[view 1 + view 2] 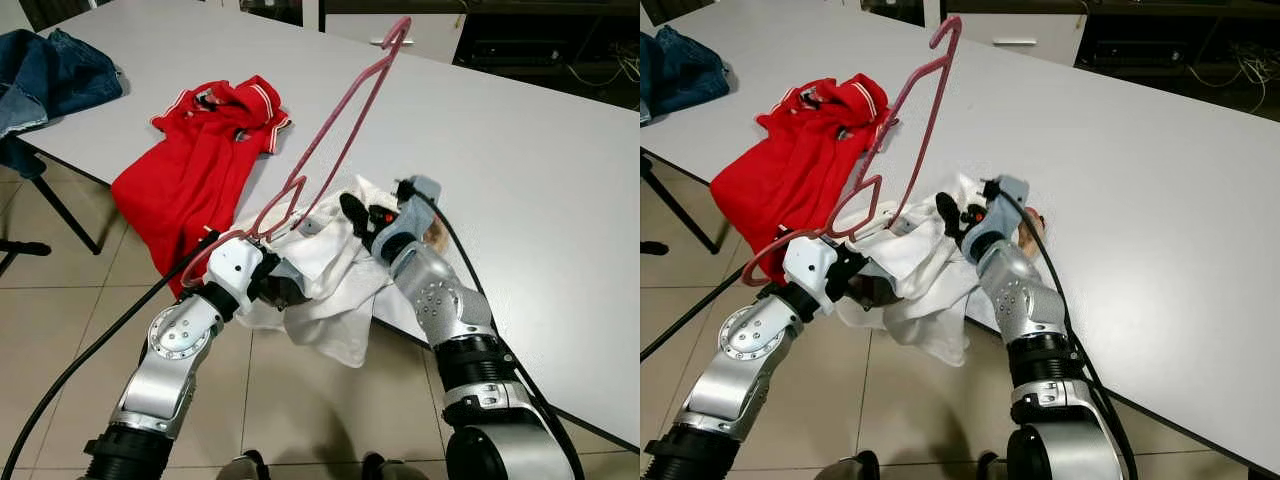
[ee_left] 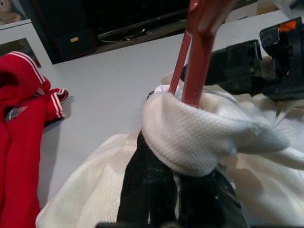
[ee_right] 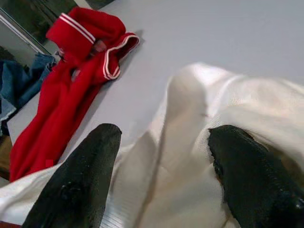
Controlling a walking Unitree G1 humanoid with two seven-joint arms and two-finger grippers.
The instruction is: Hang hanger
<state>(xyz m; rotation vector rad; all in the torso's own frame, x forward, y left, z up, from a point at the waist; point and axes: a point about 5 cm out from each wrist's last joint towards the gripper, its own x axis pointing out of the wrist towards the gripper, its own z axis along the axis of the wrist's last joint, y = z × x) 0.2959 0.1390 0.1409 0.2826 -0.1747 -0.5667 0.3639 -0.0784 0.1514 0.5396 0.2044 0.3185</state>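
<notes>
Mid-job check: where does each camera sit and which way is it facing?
Head, both eyes: look down at grey table, both silver arms, pink wire hanger.
Left wrist: looks along left gripper at hanger and white knit shirt.
Right wrist: looks between right gripper fingers at shirt.
Shared: red polo shirt.
</notes>
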